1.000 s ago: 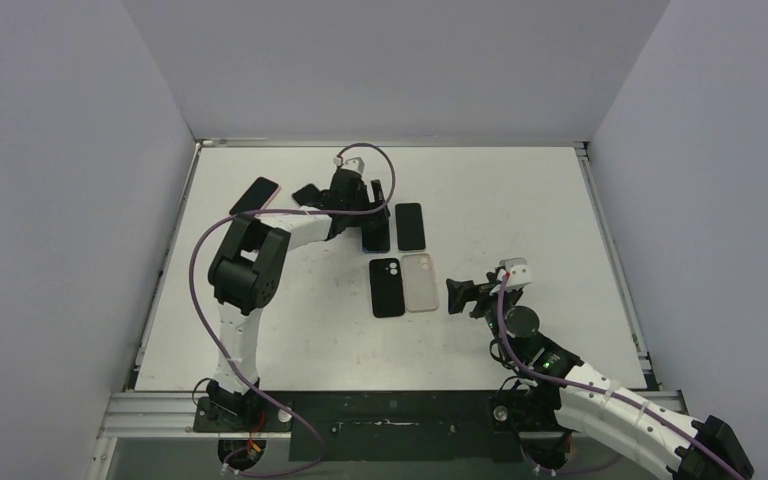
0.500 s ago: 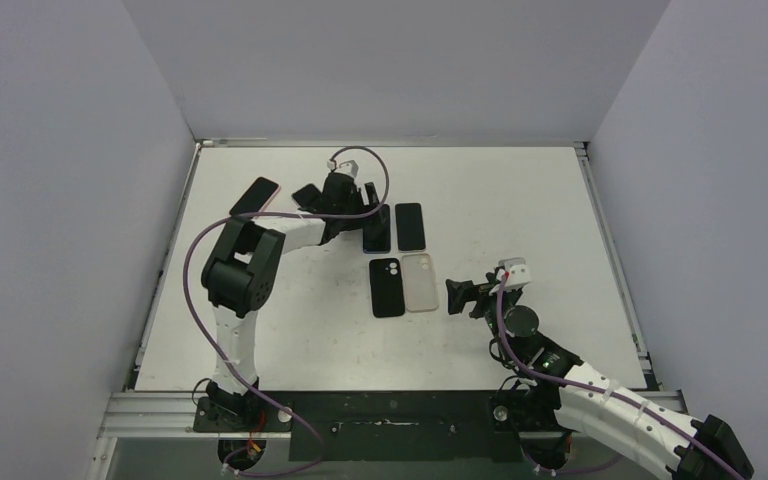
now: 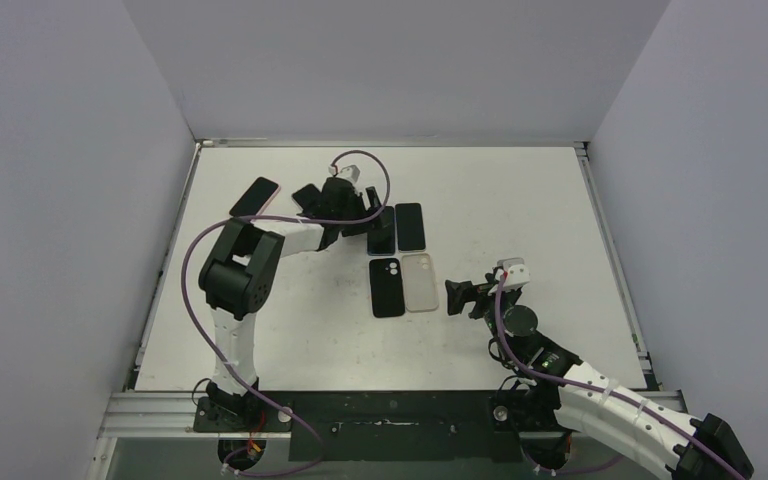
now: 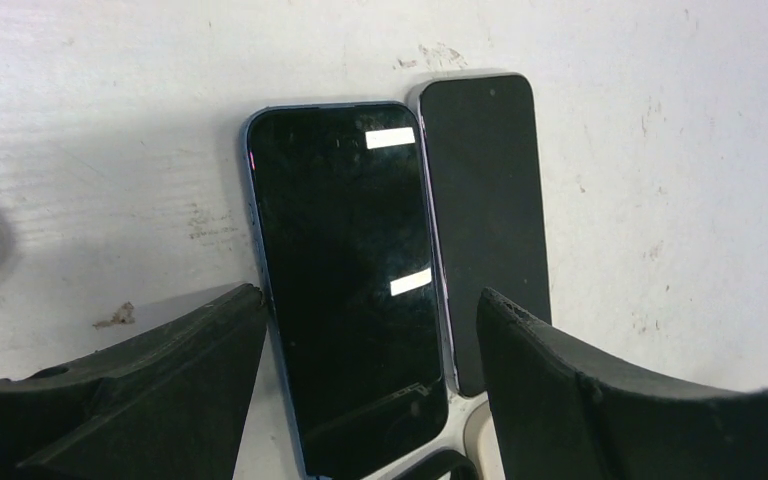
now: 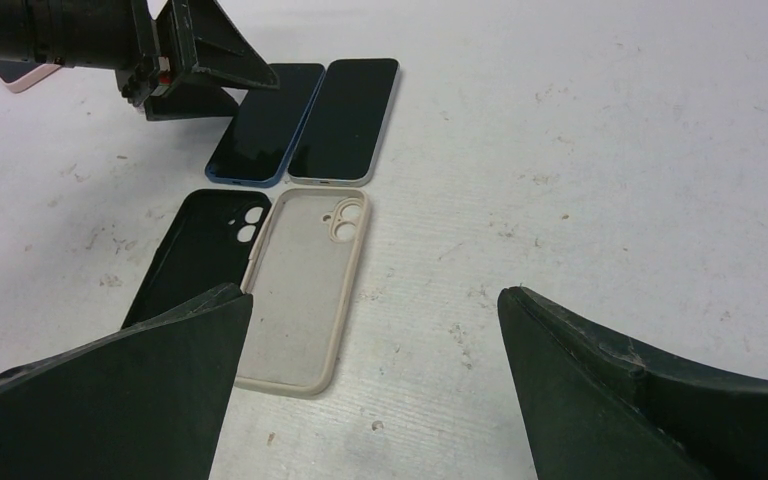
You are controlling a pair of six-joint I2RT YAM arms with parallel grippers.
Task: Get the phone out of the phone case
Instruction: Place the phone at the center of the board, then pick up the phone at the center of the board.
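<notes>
Two units, blue phone [image 4: 345, 280] and silver-edged phone [image 4: 488, 210], are laid just beyond beige case [image 5: 305, 290]; left gripper [image 4: 370, 300] and right gripper [image 5: 372, 295] jaws are parted.

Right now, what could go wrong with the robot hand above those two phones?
The left gripper hangs open over the blue phone. The silver phone lies tight beside it, so one finger might land on it or shove it. The blue phone also lies flat on the table, so the grip might slip off its thin edges.

No legible text, labels, brands or numbers anywhere in view.
</notes>
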